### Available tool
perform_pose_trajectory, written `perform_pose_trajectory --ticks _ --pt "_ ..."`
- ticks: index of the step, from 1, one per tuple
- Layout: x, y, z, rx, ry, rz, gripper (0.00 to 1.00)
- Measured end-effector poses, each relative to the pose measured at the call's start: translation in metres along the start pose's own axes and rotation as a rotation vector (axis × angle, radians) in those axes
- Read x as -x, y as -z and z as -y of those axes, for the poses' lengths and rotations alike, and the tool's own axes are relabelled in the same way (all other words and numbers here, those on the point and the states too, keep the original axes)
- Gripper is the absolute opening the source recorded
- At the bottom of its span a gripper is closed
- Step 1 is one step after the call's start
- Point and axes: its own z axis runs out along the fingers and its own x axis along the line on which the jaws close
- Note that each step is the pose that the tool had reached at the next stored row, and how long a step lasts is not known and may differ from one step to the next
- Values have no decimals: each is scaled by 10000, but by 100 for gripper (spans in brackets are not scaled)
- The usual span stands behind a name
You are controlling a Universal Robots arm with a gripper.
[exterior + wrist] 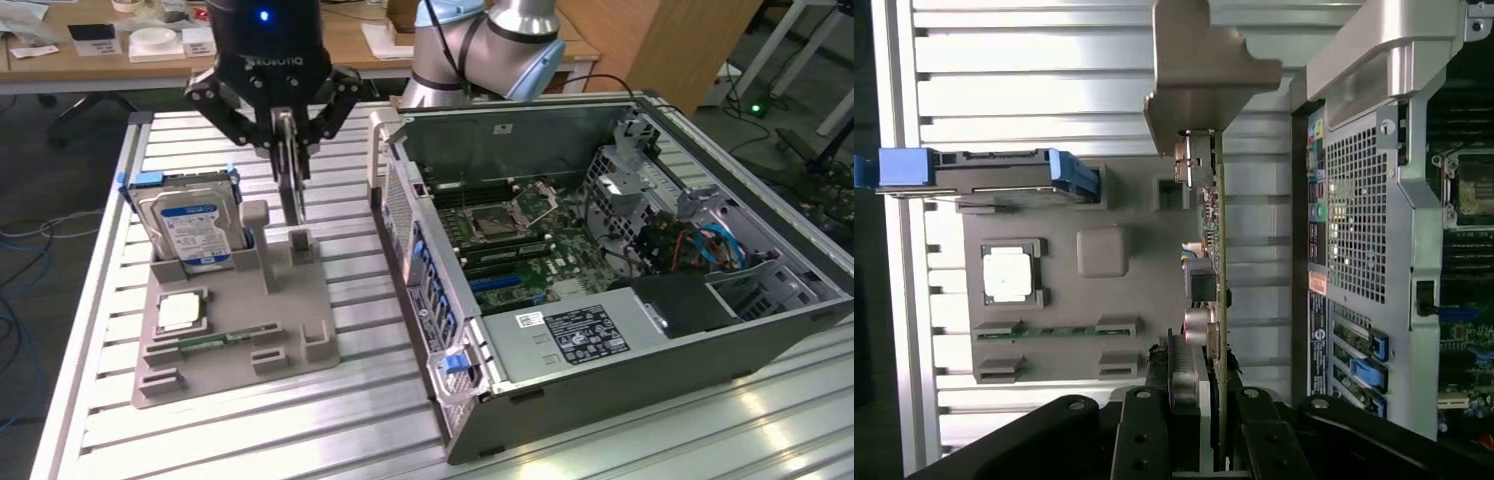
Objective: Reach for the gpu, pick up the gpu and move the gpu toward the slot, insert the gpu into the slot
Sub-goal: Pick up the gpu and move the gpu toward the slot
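My gripper [287,150] is shut on the gpu [288,185], a thin card that hangs edgewise, lifted clear of the grey holder tray [234,345] and its upright posts. In the wrist view the gpu [1216,250] runs as a thin green edge with components on one side, its pale metal bracket [1204,70] at the far end, and the gripper [1204,410] clamps its near end. The slot looks like a blue strip [497,283] on the green motherboard [534,255] inside the open case, well off toward the exterior view's right of the card.
On the tray stand a silver hard drive [194,225] with blue-white label, a square processor [180,312] and a narrow memory stick [220,338]. The open computer case [641,340] lies beside it; its rear wall [1354,200] rises close to the card. Slatted aluminium table [334,420].
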Motion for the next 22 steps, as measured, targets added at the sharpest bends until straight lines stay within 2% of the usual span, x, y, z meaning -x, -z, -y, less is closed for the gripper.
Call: perform_pose_trajectory --ticks 6,12,13,14,17,18,19,22 --pt "2 147 -2 0 -1 0 28" --pt "12 155 -2 -1 3 0 28" --pt "25 155 -3 -22 2 0 28" --pt "38 154 -3 -87 2 5 28" --pt "70 153 -6 -432 7 18 28" --pt "78 152 -6 -529 8 23 28" --pt "88 152 -6 -541 11 23 28" --pt "141 150 -9 -512 7 20 28"
